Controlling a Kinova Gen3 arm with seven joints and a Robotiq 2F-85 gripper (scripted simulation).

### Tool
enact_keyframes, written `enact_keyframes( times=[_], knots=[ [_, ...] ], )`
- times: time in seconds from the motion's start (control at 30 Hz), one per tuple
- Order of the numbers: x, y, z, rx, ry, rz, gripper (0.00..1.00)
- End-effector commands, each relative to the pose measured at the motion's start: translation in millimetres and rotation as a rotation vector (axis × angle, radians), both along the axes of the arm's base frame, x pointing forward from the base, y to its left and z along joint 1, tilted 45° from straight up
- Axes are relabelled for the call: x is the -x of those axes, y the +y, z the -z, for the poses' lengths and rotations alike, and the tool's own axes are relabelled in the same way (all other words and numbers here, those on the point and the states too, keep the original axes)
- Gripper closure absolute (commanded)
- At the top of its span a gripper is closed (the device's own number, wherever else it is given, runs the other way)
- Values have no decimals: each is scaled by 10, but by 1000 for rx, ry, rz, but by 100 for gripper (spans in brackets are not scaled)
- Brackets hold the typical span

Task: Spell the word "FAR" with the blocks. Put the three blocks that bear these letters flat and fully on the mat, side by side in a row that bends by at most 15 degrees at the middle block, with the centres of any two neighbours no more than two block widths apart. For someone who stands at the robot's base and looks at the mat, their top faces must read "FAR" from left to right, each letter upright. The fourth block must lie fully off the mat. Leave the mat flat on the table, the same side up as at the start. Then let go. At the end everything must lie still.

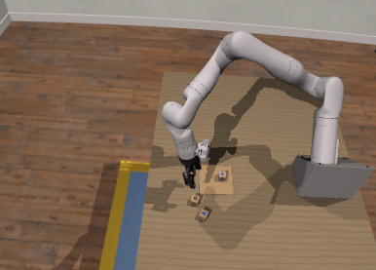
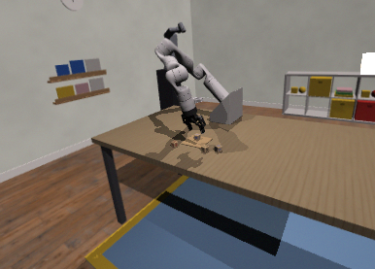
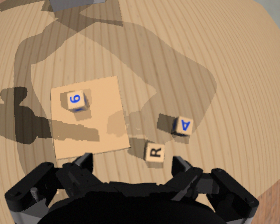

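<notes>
The tan mat (image 3: 88,118) lies flat on the table; it also shows in the top view (image 1: 216,180). One block (image 3: 75,101) lies on it, with a blue mark that looks like a 6 or a 9. The R block (image 3: 154,152) lies just off the mat's corner, and the A block (image 3: 181,125) lies a little farther out. In the top view they are the R block (image 1: 195,199) and the A block (image 1: 205,212). A fourth block (image 2: 174,144) lies left of the mat; I cannot read its letter. My gripper (image 3: 132,164) is open and empty, hovering above the mat's edge near the R block.
The robot's grey base (image 1: 331,176) stands at the table's right side. The table's edge lies to the left, with a blue and yellow floor mat (image 1: 128,216) beyond it. The arm casts dark shadows over the table around the blocks.
</notes>
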State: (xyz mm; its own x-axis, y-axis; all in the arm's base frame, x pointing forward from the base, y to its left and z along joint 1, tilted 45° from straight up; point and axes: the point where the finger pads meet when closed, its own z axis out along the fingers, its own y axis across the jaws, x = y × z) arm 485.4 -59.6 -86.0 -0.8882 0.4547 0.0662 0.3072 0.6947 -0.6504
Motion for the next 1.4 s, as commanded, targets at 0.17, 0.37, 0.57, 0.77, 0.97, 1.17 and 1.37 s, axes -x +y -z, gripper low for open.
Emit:
enact_keyframes(
  times=[0.17,0.37,0.57,0.77,0.97,1.17,1.37],
  knots=[
    [-25,24,23,6,-8,-9,0],
    [-57,96,89,24,-22,-30,0],
    [-87,165,151,39,-35,-50,0],
    [-134,240,208,51,-52,-69,0],
    [-111,231,210,53,-48,-69,0],
    [-134,293,263,65,-60,-87,0],
    [-170,359,312,75,-75,-104,0]
  ],
)
